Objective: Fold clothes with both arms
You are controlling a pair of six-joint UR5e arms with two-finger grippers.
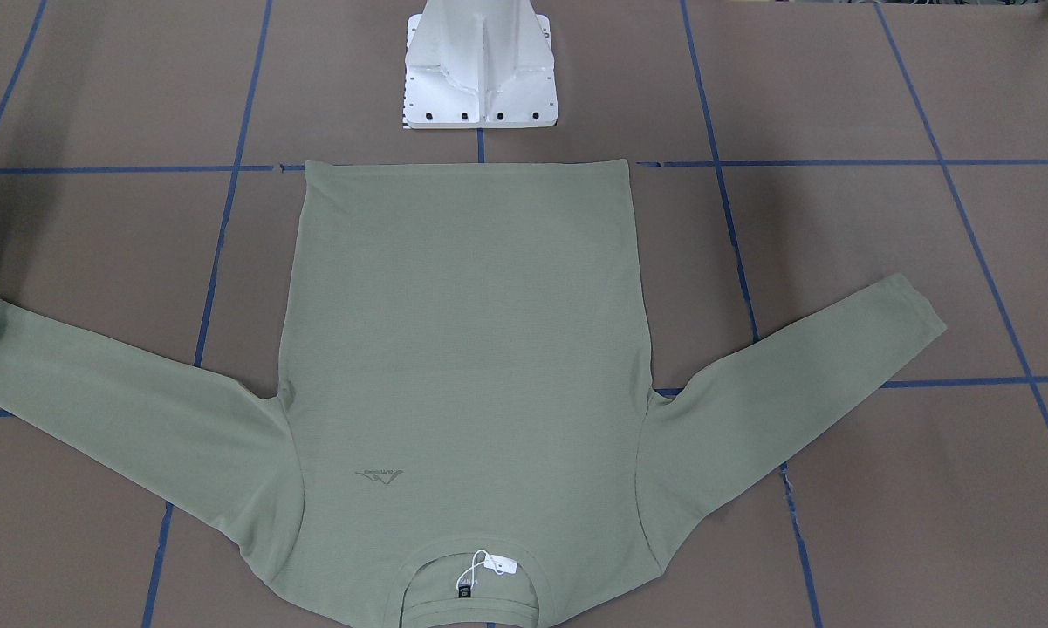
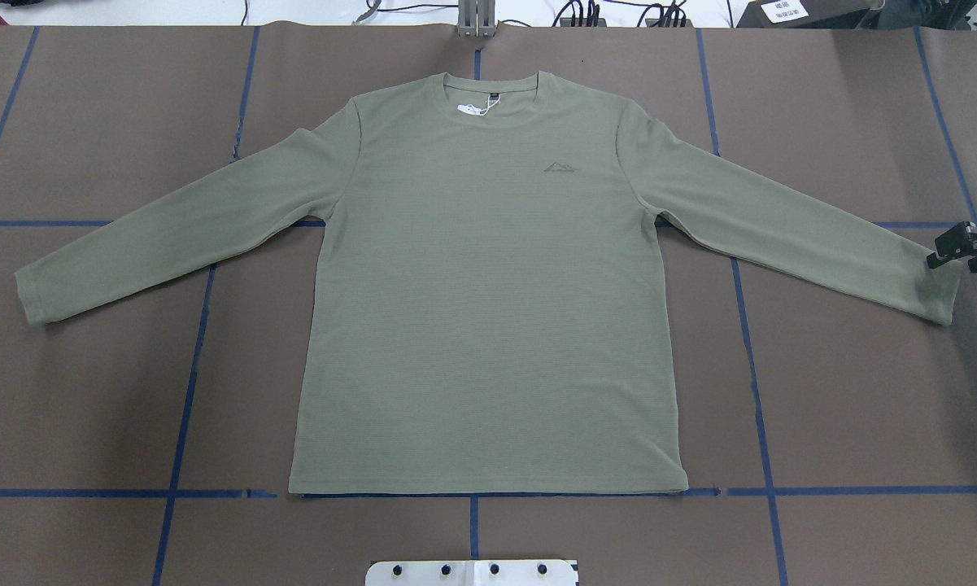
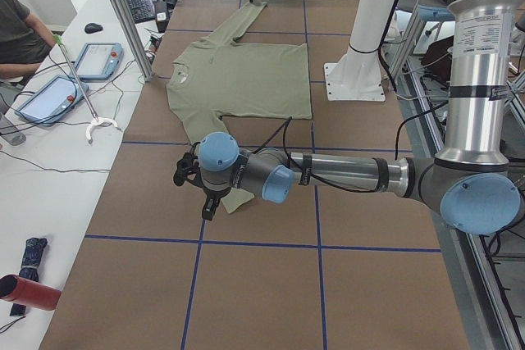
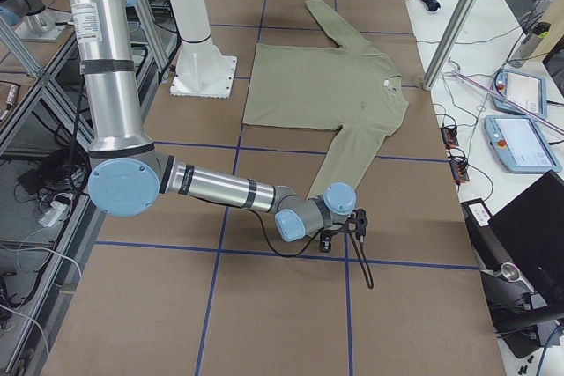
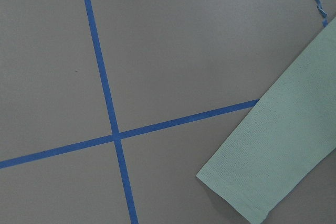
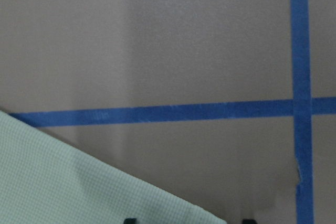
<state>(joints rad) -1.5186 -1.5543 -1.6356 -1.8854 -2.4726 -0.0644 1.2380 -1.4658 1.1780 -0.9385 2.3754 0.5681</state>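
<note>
The sage-green long-sleeved shirt [image 2: 488,285] lies flat and face up on the brown table, both sleeves spread, its collar and white hang tag [image 2: 473,109] on the far side. My right gripper [image 2: 953,251] hovers low at the right sleeve's cuff [image 2: 935,289]. Its fingertips [image 6: 130,220] stand well apart, so it is open, with the cuff's edge [image 6: 63,177] reaching between them. My left gripper [image 3: 190,176] shows only in the exterior left view, over the left cuff [image 5: 252,182]. I cannot tell whether it is open or shut.
The white pedestal base [image 1: 480,78] stands just behind the shirt's hem. Blue tape lines [image 2: 187,391] grid the table. A side desk with pendants [image 4: 520,138] and a seated person [image 3: 16,30] runs along the far edge.
</note>
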